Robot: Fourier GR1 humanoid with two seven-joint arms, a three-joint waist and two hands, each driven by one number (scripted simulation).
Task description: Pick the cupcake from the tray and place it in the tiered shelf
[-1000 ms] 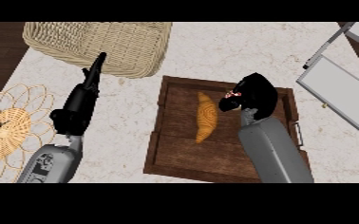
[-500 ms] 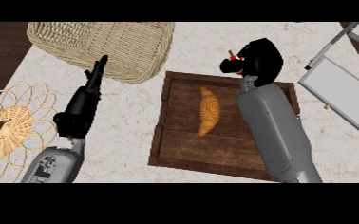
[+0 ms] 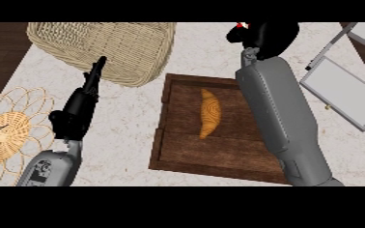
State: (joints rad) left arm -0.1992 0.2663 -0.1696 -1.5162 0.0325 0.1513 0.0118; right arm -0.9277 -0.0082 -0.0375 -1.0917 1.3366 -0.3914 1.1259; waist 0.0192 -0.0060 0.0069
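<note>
A: Right hand (image 3: pixel 267 36)?
B: Up at the view's top edge, past the far rim of the wooden tray (image 3: pixel 171 125), over the pale speckled desk (image 3: pixel 206 53). Fingers curled round something; a bit of red and white pokes out at its upper left, looks like the cupcake (image 3: pixel 242 25). Most of it is hidden by the hand.

A: So the cupcake is off the tray?
B: Yes, it shows in the right hand, above the desk beyond the tray, left of the tiered shelf (image 3: pixel 335 84). Can't tell how high it is.

A: Shelf location?
B: Right edge of the view, white panel with grey frame bars, tilted as seen. Hand is near it, not touching it.

A: What's on the tray?
B: One orange croissant (image 3: pixel 208 112), lengthwise near the middle. The grey right forearm crosses the tray's right side.

A: Left hand (image 3: pixel 84 104)?
B: Left side, over the desk, fingers straight and pointing up toward the woven basket (image 3: pixel 107 46), holding nothing. Resting.

A: Anything else?
B: A wire-patterned wicker mat (image 3: pixel 18 123) at the left edge, beside the left forearm.
</note>
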